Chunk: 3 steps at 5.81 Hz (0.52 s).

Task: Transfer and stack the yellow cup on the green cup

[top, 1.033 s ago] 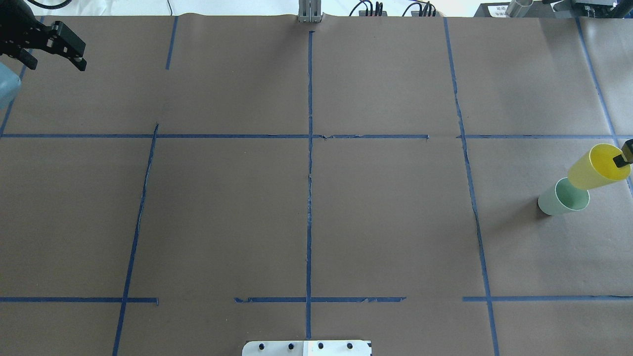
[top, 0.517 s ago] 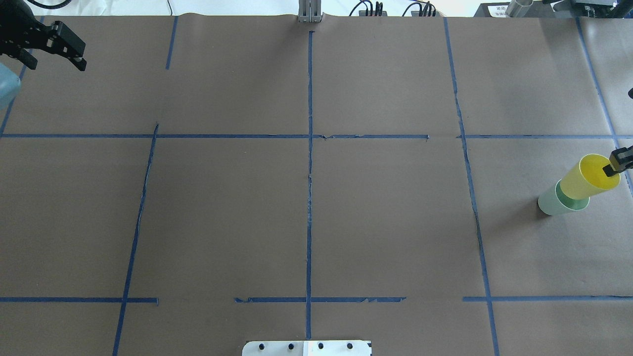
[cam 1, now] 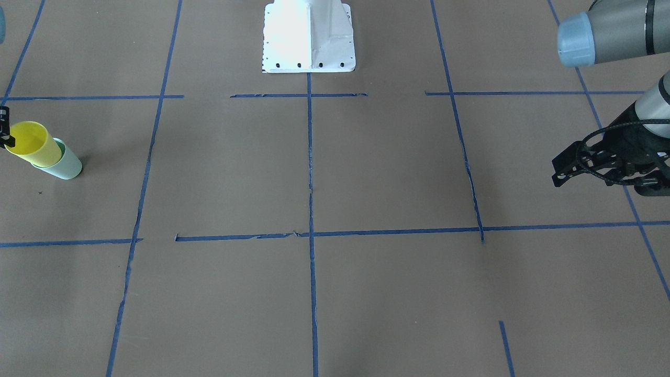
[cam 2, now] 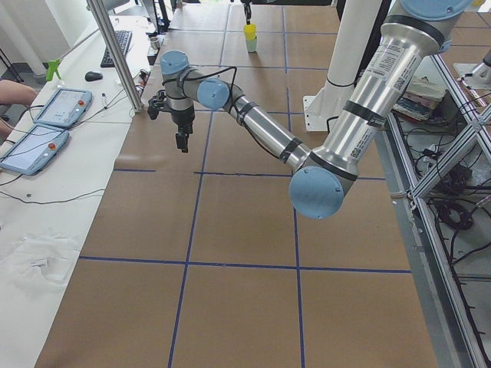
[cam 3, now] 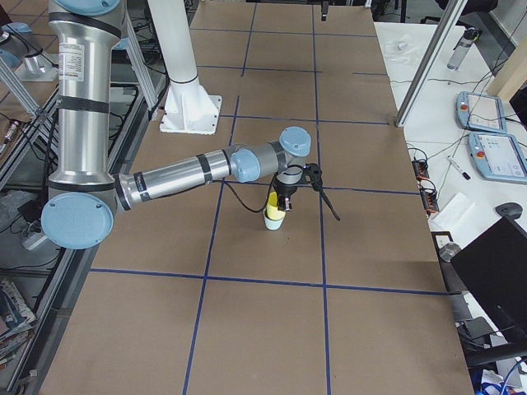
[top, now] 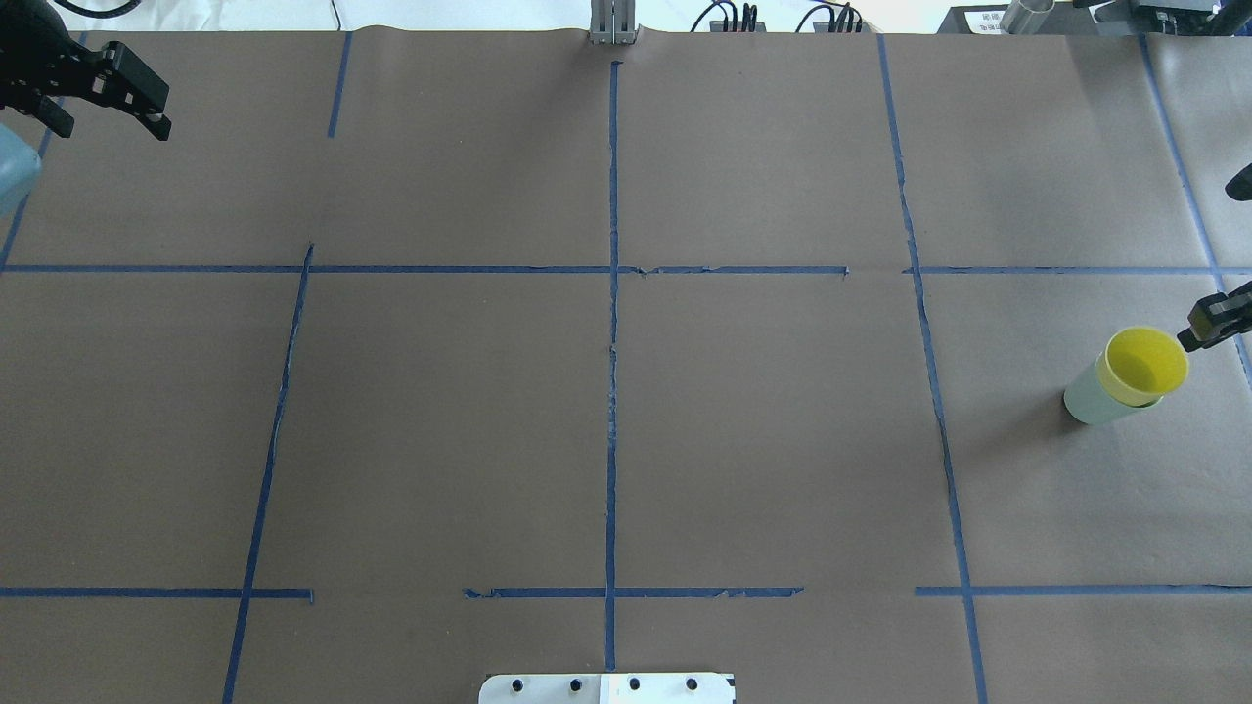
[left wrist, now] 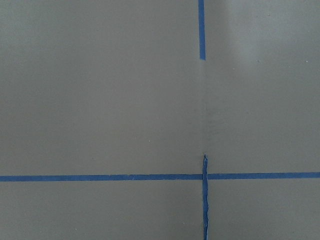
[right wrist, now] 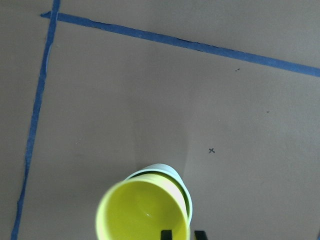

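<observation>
The right gripper [cam 3: 308, 207] is open just a crack and holds nothing. One finger [top: 1211, 326] hangs just beside the rim of the yellow cup [top: 1142, 364]. I cannot tell if it touches the rim. The other finger is close beside the first one.

The yellow cup sits inside the green cup. Both stand up straight, and the top part of the yellow cup sticks out above the green rim. The green cup stands on the brown table [top: 782, 440]. A tiny dark cross [right wrist: 211, 150] is drawn on the paper near the green cup. Blue tape lines [top: 612, 469] run across the table.

The left gripper [top: 111, 119] is very far from the green cup, at the other end of the table. It hangs in the air with its fingers apart, and nothing is between them. The white robot base [cam 1: 309, 36] stands at the table's edge, about halfway between the green cup and the left gripper.
</observation>
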Motion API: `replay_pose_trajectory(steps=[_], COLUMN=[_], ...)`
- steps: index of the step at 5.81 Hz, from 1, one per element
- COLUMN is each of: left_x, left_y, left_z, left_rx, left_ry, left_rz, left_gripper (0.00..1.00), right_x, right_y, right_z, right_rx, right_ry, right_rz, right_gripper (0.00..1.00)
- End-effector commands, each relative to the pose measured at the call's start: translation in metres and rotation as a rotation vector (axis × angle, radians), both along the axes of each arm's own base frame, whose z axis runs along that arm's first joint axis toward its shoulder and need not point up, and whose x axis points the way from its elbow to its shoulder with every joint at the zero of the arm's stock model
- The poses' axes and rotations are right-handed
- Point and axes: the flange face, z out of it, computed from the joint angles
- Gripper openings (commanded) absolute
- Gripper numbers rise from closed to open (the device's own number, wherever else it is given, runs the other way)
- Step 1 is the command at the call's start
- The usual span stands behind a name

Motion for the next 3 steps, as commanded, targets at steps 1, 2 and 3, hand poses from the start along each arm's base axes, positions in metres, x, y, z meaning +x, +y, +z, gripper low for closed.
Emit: replay_pose_trajectory(steps=[1, 2, 3], left_x=[0.0010, 0.0009, -0.0005], left_y=[0.0002, 0.0004, 0.0007], left_z=[0.0002, 0.0011, 0.0038], left_rx=[0.000, 0.004, 0.014], left_ry=[0.000, -0.001, -0.005], left_rz=[0.002, 0.007, 0.015], left_gripper=[1.00, 1.00, 1.00], right_x=[-0.0024, -0.0022, 0.0003], right_y=[-0.0040, -0.0050, -0.0069], right_z=[-0.0002, -0.0026, -0.0032], right_rx=[-0.006, 0.000, 0.008], right_ry=[0.002, -0.002, -0.002], right_rz=[0.008, 0.008, 0.008], right_gripper=[1.00, 1.00, 1.00])
